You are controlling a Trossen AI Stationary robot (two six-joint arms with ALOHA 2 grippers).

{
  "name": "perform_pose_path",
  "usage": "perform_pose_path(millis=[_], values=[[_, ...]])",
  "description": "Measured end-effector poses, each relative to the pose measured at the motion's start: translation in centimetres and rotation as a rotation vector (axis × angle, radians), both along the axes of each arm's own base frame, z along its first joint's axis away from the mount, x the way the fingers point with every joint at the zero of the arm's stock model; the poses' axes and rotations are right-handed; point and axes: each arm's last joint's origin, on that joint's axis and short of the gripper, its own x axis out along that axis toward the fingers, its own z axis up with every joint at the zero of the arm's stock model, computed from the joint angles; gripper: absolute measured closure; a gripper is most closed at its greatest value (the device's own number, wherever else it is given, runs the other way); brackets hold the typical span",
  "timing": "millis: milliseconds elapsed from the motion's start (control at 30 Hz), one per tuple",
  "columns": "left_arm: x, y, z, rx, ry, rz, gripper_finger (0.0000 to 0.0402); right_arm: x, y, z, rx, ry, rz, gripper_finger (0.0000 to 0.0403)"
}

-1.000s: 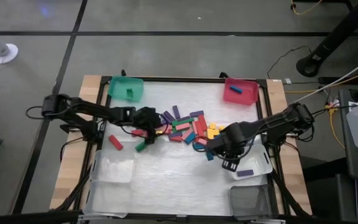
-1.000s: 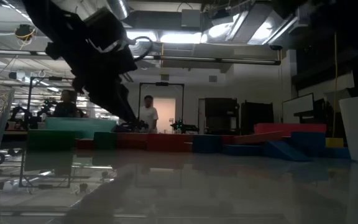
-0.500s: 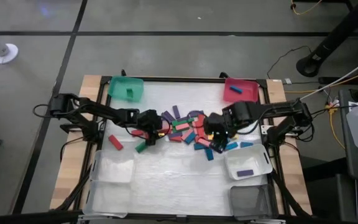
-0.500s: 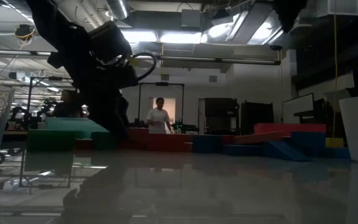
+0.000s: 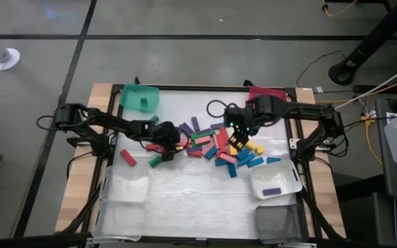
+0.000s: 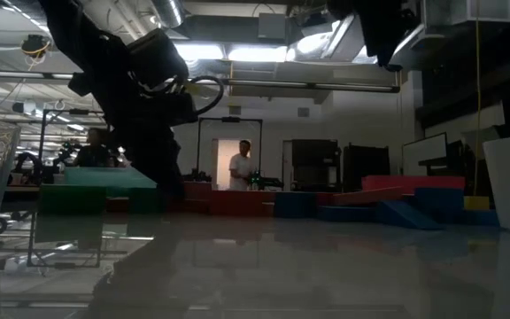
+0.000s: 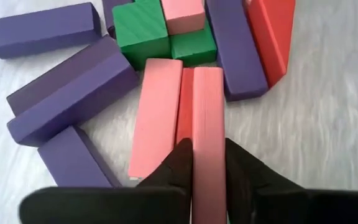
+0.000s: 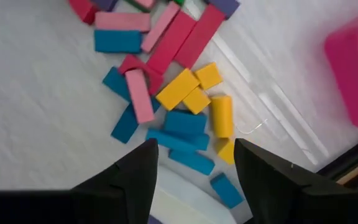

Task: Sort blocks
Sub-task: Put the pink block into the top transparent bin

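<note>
Gripping came first on the left side: the left gripper (image 7: 209,163) sat low at the left edge of the pile of blocks (image 5: 216,142) in the middle of the table (image 5: 185,200), its two fingers (image 7: 178,163) closed against the sides of a pink block (image 7: 208,137) that lay flat. A red block (image 7: 184,106) touched that pink one along one side, with a second pink block (image 7: 155,115) just beyond it, so a clean lift probably called for rising straight up, without a sideways drag that could pull the neighbours along. Purple blocks (image 7: 73,87) and green blocks (image 7: 143,31) lay close ahead and were best left undisturbed. A lone red block (image 5: 127,158) lay apart, nearer the left edge.

Further right, the right gripper (image 8: 194,163) hung above the pile's right half with its fingers apart and nothing between them; yellow blocks (image 8: 188,87) and blue blocks (image 8: 185,124) lay scattered below it. The magenta bin (image 8: 353,68) stood just beside that arm at the table's far edge, the green bin (image 5: 140,97) well off at the far left.
</note>
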Motion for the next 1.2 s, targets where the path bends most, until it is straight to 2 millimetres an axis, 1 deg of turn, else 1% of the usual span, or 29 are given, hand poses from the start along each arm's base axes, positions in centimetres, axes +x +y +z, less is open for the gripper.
perform_pose_path(millis=[133,200,300,400,467,567,633,800,933,1067,1200], values=[[0.7,0.1,1.7,-0.012,-0.069,0.019,0.0362,-0.2,-1.6,-1.4,0.003,0.057,-0.051,0.0191],[0.8,0.1,3.0,-0.010,-0.095,0.019,0.0362,-0.4,-2.2,-2.3,0.008,0.098,-0.054,0.0191],[0.6,0.1,5.5,-0.003,-0.128,0.014,0.0358,-0.7,-2.9,-4.1,0.057,0.164,-0.053,0.0191],[-0.2,0.0,7.9,-0.001,-0.143,0.014,0.0354,-1.2,-3.3,-5.9,0.098,0.235,-0.062,0.0191],[-1.0,-0.1,9.5,0.000,-0.149,0.014,0.0353,-1.6,-3.5,-7.0,0.106,0.278,-0.032,0.0191],[-2.6,-0.4,11.6,-0.022,-0.149,0.025,0.0351,-1.7,-3.6,-8.7,0.116,0.293,0.019,0.0191],[-4.0,-0.7,12.5,-0.069,-0.146,0.035,0.0351,-1.6,-3.5,-9.8,0.151,0.278,0.047,0.0191],[-7.3,-1.8,13.8,-0.311,-0.105,0.063,0.0349,-1.5,-3.2,-12.1,0.223,0.240,0.108,0.0191],[-9.5,-3.3,14.2,-0.479,-0.023,0.010,0.0349,-1.9,-3.2,-13.7,0.224,0.245,0.133,0.0191],[-11.0,-5.0,14.3,-0.589,0.072,-0.054,0.0348,-2.2,-3.2,-15.2,0.217,0.244,0.152,0.0191],[-11.8,-6.7,14.1,-0.647,0.170,-0.114,0.0350,-2.7,-3.2,-16.7,0.164,0.262,0.147,0.0191]])
